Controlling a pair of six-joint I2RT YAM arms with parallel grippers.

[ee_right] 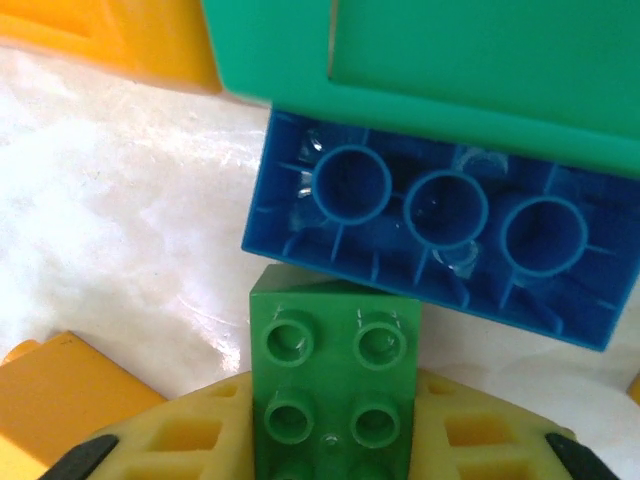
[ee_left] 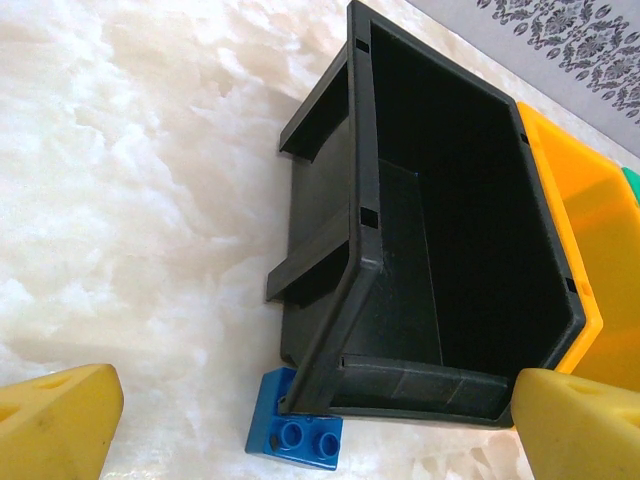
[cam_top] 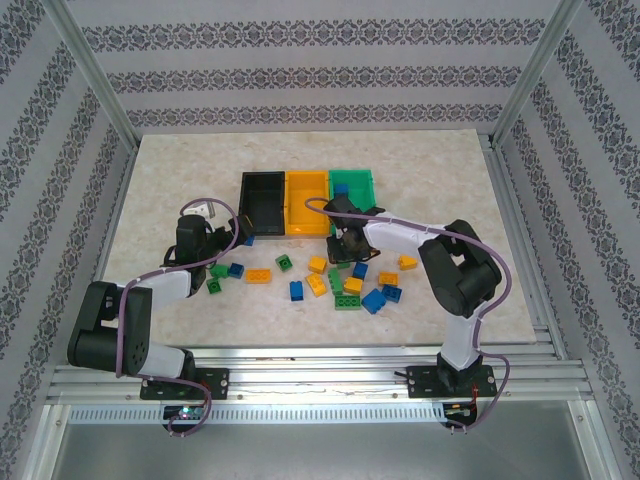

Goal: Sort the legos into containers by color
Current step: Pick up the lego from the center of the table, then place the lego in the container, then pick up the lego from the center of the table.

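The containers stand joined in a row at the table's middle: black point(cam_top: 262, 200), yellow-orange point(cam_top: 307, 203) and green point(cam_top: 355, 188). Several blue, green and yellow-orange legos point(cam_top: 340, 285) lie scattered in front of them. My left gripper point(cam_top: 232, 236) is open at the black bin's near left corner. In the left wrist view its fingers point(ee_left: 55, 420) stand wide apart around a small blue lego point(ee_left: 295, 437) lying against the black bin point(ee_left: 430, 200). My right gripper point(ee_right: 335, 430) is shut on a green lego point(ee_right: 335, 350) just before the green bin point(ee_right: 450, 60), and that lego touches an upturned blue lego point(ee_right: 440, 230).
A yellow-orange lego point(ee_right: 60, 390) lies left of the right gripper, and the yellow-orange bin's corner point(ee_right: 100, 30) is at upper left. Aluminium frame posts point(cam_top: 95, 80) and patterned walls enclose the table. Both arms' cables loop above the legos.
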